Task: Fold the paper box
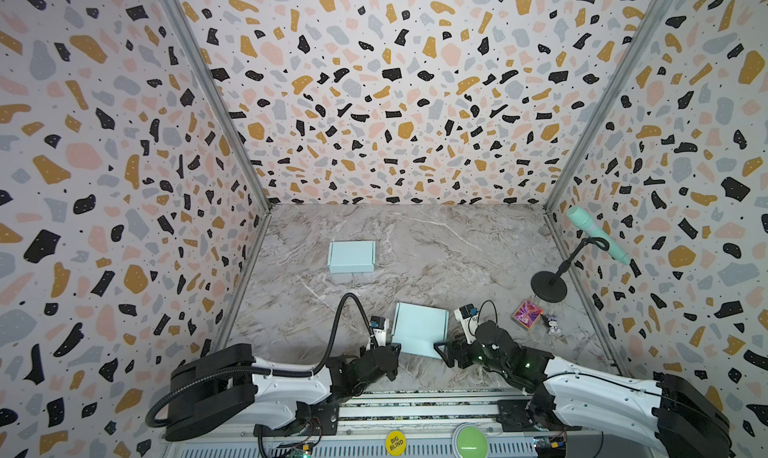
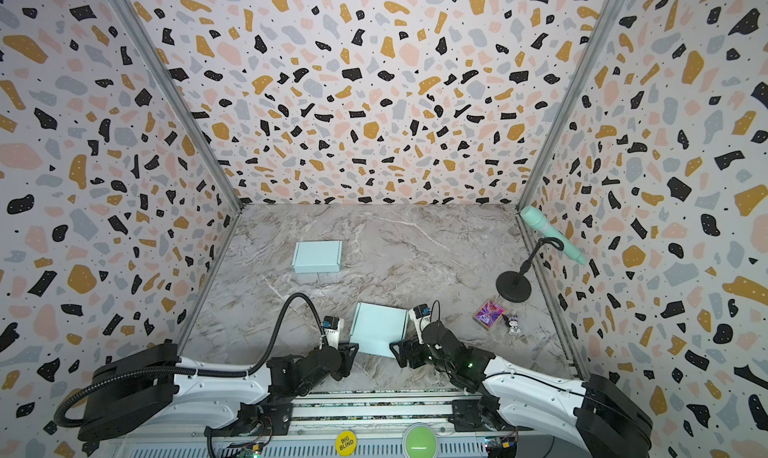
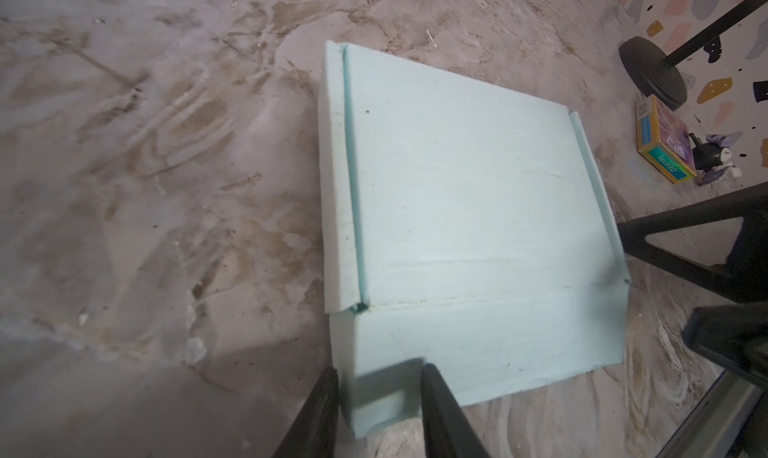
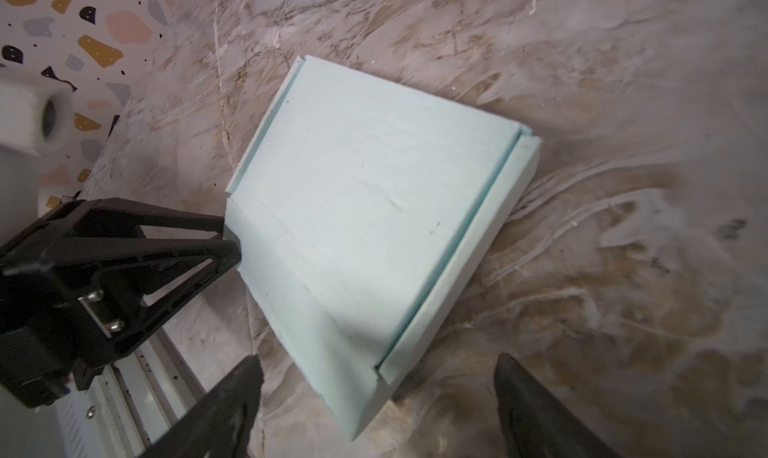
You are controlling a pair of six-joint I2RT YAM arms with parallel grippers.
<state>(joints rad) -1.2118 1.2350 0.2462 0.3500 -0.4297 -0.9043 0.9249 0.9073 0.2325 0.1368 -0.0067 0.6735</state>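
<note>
Marble-patterned tabletop (image 1: 415, 244), boxed in by terrazzo-print walls, carries the work. At its 6 o'clock edge, close to the arm bases, lies the pale blue paper box (image 1: 419, 329). Its broad panel lies flat between two raised side strips, and its front flap (image 3: 478, 344) slopes from a crease down to the table. Judging by that, the walls are formed and closing the front flap is the step in hand.

At the box's 7 o'clock corner the left gripper (image 3: 378, 368) has its jaws drawn in on the flap's corner tab, and the bent paper fills the gap between them. At the 5 o'clock corner the right gripper (image 4: 378, 357) has its jaws wide apart, straddling that corner without touching it.

The next move probably calls for the right jaws to close on their end of the flap. Both ends could then turn about the crease together, since one held corner alone would twist the paper.

A second, finished-looking box (image 1: 351, 256) sits at 11 o'clock, well apart. A microphone stand (image 1: 548, 285) is at 2 o'clock. A small card pack (image 1: 527, 314) with a figurine (image 1: 552, 326) just beside it lies at 3 o'clock.
</note>
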